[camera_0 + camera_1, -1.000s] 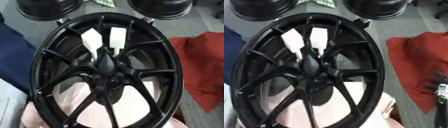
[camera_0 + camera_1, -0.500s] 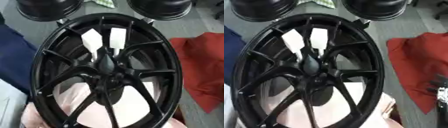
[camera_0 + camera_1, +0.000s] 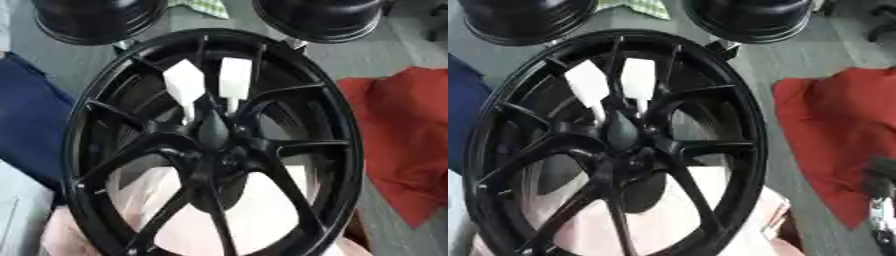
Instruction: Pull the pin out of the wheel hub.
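A large black wheel (image 3: 346, 150) with branching spokes fills the middle of both views. Two white pins stick up just above the hub centre (image 3: 214, 132). The left pin (image 3: 184, 85) leans to the left and the right pin (image 3: 234, 77) stands nearly upright, their thin lower ends running in between the spokes. No hand touches them. Part of my right hand (image 3: 877, 182) shows only at the right edge of the right eye view, dark and blurred, well away from the wheel. My left hand is out of sight.
A pink cloth (image 3: 262, 215) lies under the wheel. A red cloth (image 3: 407, 145) lies to the right and a blue one (image 3: 31, 115) to the left. Two black round objects (image 3: 96, 17) (image 3: 324, 17) stand behind the wheel, with a checked cloth (image 3: 206, 6) between them.
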{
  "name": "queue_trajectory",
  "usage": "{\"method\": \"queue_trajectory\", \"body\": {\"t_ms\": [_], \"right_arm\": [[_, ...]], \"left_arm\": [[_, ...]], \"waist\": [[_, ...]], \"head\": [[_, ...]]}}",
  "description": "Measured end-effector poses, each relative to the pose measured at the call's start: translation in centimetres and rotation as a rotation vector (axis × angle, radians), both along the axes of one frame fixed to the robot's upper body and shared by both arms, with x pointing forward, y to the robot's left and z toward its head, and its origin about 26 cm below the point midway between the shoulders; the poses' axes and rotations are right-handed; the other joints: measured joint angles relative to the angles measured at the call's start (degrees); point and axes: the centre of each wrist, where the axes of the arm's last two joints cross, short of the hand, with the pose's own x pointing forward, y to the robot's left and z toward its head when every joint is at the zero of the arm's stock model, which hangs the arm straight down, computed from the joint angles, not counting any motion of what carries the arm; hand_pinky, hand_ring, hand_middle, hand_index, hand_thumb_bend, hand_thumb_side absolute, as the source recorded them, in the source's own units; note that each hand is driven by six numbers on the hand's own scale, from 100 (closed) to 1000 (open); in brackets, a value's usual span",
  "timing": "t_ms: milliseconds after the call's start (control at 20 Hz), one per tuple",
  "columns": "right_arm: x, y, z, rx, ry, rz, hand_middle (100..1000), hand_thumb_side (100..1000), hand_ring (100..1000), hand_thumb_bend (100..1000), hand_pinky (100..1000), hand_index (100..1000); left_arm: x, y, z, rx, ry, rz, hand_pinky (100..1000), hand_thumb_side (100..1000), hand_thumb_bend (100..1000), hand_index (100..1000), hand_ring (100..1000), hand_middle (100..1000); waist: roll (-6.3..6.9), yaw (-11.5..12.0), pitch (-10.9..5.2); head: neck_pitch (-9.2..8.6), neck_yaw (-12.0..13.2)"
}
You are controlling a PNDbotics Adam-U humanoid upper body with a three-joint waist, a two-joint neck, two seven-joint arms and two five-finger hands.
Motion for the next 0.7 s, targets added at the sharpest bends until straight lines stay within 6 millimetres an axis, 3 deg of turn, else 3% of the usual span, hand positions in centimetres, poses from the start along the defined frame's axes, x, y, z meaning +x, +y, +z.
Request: {"method": "queue_trajectory", "body": {"t_ms": [350,700], "right_arm": [[-0.7,-3.0,2.1,-0.131,-0.052,0.073,795,604,771,100,666,762],[-0.2,-5.5,5.6,-0.196,-0.128,0.151,795,554,775,100,677,768]], "left_arm": [[0.0,0.1,0.1,0.006,0.0,0.003,676,452,530,696,498,547],[0.0,0.3,0.1,0.008,-0.003,0.012,676,450,534,696,498,546]], "waist": [[-0.46,0.1,-0.23],[-0.94,0.4,-0.31]], "head": [[0.0,0.0],[-0.01,-0.4]]}}
